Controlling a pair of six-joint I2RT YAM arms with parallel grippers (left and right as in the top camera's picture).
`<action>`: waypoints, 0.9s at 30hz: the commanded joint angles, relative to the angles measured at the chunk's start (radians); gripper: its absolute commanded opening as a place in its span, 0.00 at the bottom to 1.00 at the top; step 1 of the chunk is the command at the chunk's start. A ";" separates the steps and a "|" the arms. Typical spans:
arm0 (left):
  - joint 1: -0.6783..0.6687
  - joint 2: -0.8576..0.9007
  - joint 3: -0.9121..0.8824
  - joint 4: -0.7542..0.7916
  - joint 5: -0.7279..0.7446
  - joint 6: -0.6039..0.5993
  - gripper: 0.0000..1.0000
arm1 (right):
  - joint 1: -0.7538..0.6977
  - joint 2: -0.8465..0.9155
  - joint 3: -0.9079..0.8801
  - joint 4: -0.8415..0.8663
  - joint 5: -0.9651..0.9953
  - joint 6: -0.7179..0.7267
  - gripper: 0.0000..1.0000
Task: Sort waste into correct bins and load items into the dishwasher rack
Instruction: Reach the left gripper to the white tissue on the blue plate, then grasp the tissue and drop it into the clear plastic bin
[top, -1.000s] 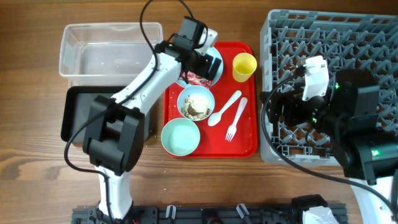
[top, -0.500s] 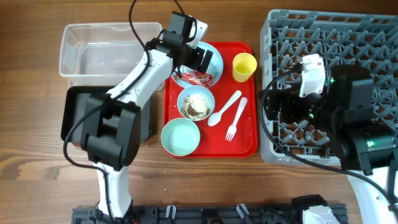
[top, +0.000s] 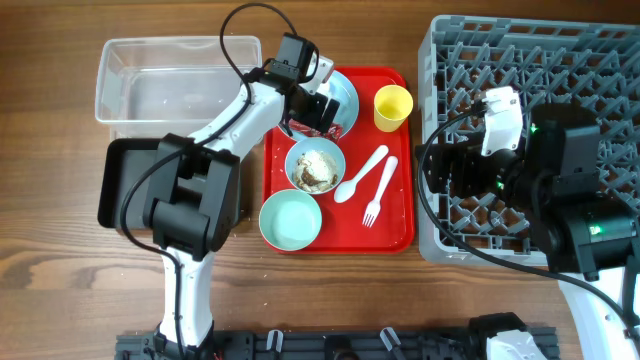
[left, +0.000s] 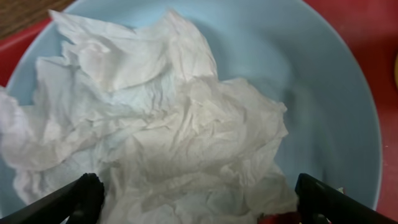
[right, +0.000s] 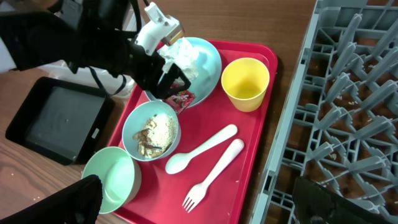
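My left gripper (top: 316, 103) hangs open low over the pale blue plate (left: 336, 93). Its fingers straddle the crumpled white napkin (left: 161, 130) lying on that plate without closing on it. A red wrapper (right: 181, 98) pokes out at the plate's near edge. One bowl (top: 315, 166) holds food scraps, and an empty mint bowl (top: 291, 220) sits in front of it. The yellow cup (top: 393, 106), spoon (top: 360, 175) and fork (top: 378, 195) lie on the red tray (top: 398, 238). My right gripper (top: 445, 172) is open and empty over the left edge of the grey dishwasher rack (top: 560, 60).
The clear tub (top: 170, 80) stands at the back left. A black tray (top: 122, 180) lies in front of it, partly under my left arm. Cables loop above both arms.
My left gripper has shifted slightly over the plate and settled around the napkin, staying open. The right arm has stayed where it was.
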 joint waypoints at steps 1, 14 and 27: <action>-0.011 0.032 0.016 0.000 -0.009 0.019 0.99 | 0.004 0.007 0.016 0.002 -0.015 0.013 0.99; -0.015 0.035 0.020 0.012 -0.010 -0.008 0.04 | 0.004 0.007 0.016 0.002 -0.015 0.014 1.00; 0.064 -0.256 0.170 -0.084 -0.018 -0.256 0.04 | 0.004 0.007 0.016 0.002 -0.015 0.014 0.99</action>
